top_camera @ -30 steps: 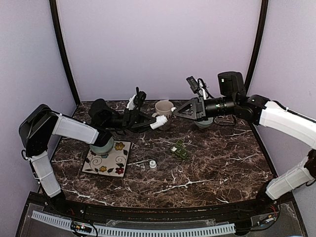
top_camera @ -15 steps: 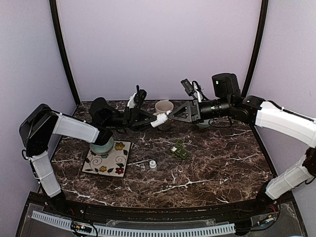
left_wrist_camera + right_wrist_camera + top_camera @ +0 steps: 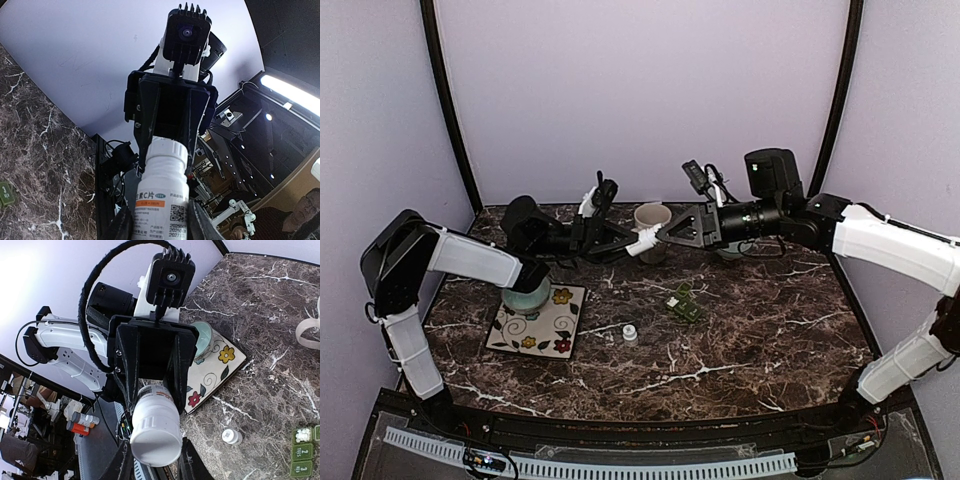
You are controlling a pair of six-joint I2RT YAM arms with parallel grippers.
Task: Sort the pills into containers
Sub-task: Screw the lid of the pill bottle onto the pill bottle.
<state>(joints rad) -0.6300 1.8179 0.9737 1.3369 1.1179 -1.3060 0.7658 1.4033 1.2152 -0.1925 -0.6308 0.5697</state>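
Up by the mug (image 3: 651, 218), left end effector (image 3: 620, 244) and right end effector (image 3: 666, 233) both pinching the capped pill bottle (image 3: 644, 241), green pill box (image 3: 685, 306) on the desk (image 3: 770, 350) with one compartment filled, two probably left lol.

"2", "3" on pill box (image 3: 301, 452), seemingly

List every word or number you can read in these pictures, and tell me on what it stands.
"C", among Chinese characters I cannot read surely: label of the white bottle.
"2": a lid of the green pill box.
"3": the lid next to it.
Small print on the bottle label: too small to read.
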